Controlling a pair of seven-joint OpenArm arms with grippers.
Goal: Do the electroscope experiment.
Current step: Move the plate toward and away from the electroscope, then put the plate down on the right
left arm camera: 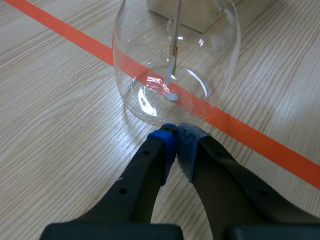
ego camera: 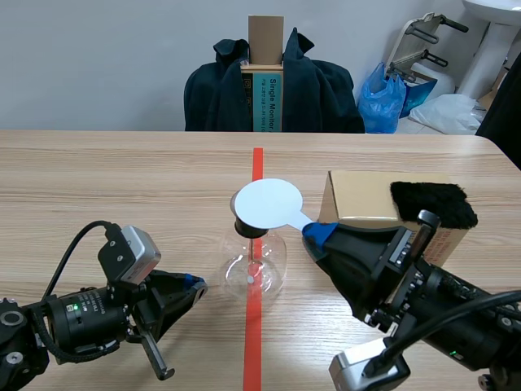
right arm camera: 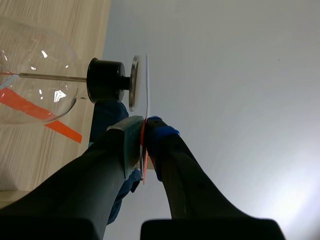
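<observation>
I read "Single Monitor" on the box (ego camera: 266, 90) on the far chair (ego camera: 326, 94), while near me, mid-surface (ego camera: 122, 187), the electroscope flask (ego camera: 254, 265) stands with my right fingers (ego camera: 319, 234) pinching the white round paddle (ego camera: 267, 204) over its stopper, my left fingers (ego camera: 192, 284) closed empty just left, and a fur-topped carton (ego camera: 358, 199) at right.

A clear glass flask (ego camera: 254, 267) with a black stopper (ego camera: 246, 227) stands upright on the counter (ego camera: 122, 179), astride the tape line (ego camera: 253, 342) — a pale round disc (ego camera: 267, 204), pinched by the right gripper (ego camera: 319, 233), lies flat over its top, perhaps touching.
</observation>
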